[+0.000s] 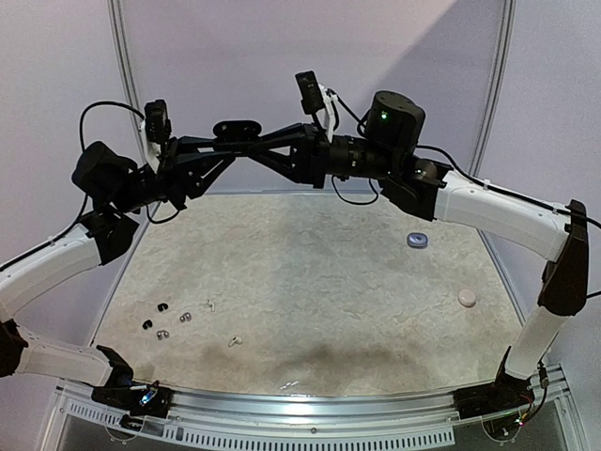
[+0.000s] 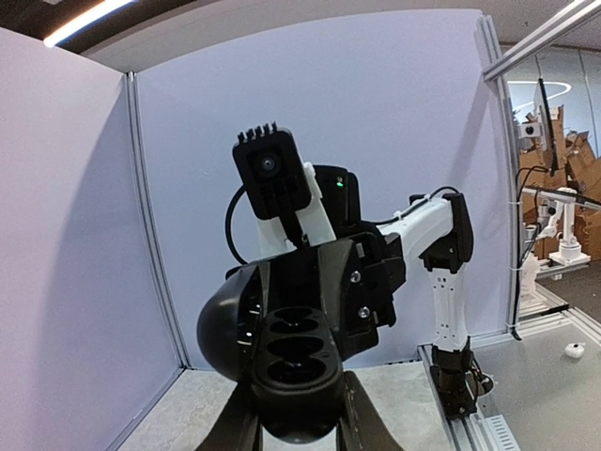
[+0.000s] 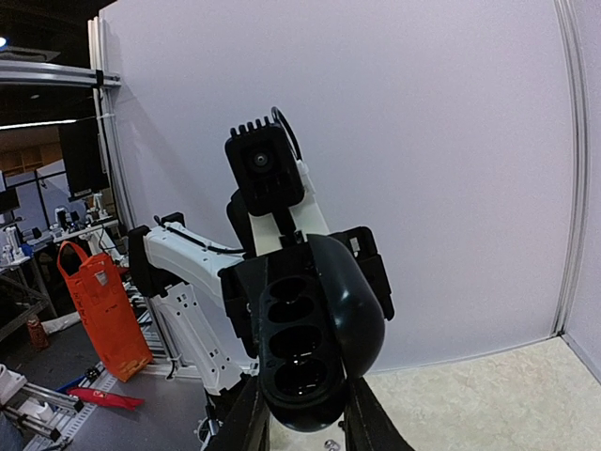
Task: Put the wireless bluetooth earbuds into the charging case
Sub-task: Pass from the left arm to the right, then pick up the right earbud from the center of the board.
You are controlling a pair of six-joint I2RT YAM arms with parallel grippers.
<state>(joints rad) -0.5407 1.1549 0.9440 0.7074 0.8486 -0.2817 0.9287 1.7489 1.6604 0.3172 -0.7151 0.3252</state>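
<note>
Grasping the case [image 2: 296, 362] from opposite ends: left gripper [image 2: 296, 425] clenched on one end, right gripper [image 3: 302, 421] clenched on the other, fingers tight against its sides. Held aloft between the two, long axis running straight out from between each gripper's fingers, a row of four wells turned toward each wrist camera. Earbuds [image 1: 185, 317] scattered on the desk [image 1: 329, 272], well below the left gripper, toward its base.

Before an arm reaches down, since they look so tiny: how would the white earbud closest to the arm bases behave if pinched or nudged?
The white earbud is a mere speck against the table, so it is probably very light; a nudge would likely skid it. Its shape looks rounded, so it could roll or squirt out of a pinch.
</note>
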